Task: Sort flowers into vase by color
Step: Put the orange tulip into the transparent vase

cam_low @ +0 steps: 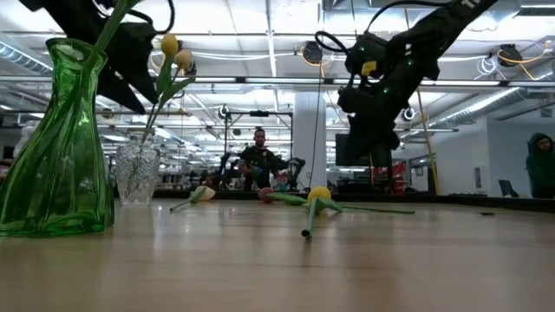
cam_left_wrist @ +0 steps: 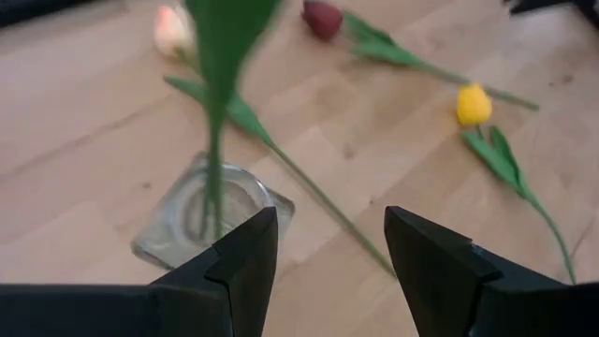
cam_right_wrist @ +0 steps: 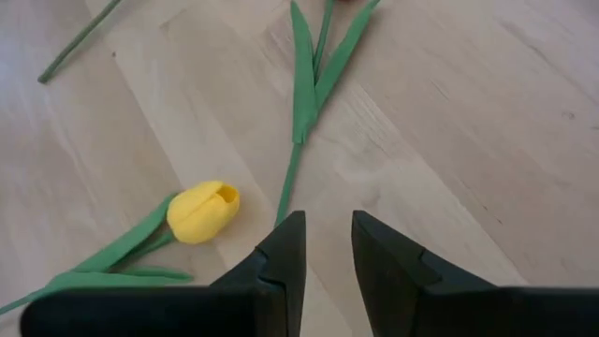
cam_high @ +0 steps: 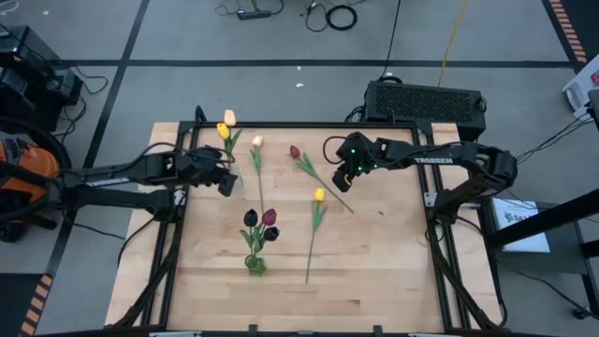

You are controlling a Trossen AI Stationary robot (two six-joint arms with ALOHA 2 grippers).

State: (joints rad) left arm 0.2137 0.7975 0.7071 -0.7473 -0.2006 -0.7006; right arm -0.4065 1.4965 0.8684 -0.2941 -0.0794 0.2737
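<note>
A clear glass vase (cam_left_wrist: 211, 220) (cam_low: 137, 173) holds a yellow tulip (cam_high: 224, 130) and a cream one (cam_high: 229, 117) by their stems. A green vase (cam_high: 255, 263) (cam_low: 56, 139) holds two black tulips and a dark maroon one (cam_high: 269, 217). Lying flat on the table are a cream-peach tulip (cam_high: 256, 142), a maroon tulip (cam_high: 294, 151) and a yellow tulip (cam_high: 318, 195) (cam_right_wrist: 203, 211). My left gripper (cam_high: 227, 181) (cam_left_wrist: 328, 253) hovers open just beside the glass vase. My right gripper (cam_high: 340, 180) (cam_right_wrist: 328, 243) hangs above the maroon tulip's stem (cam_right_wrist: 290, 178), its fingers a narrow gap apart, holding nothing.
The wooden table (cam_high: 393, 262) has bare board on its right and near parts. A black box (cam_high: 426, 98) sits behind the far right corner. A person (cam_low: 258, 156) shows in the room beyond the table's far edge.
</note>
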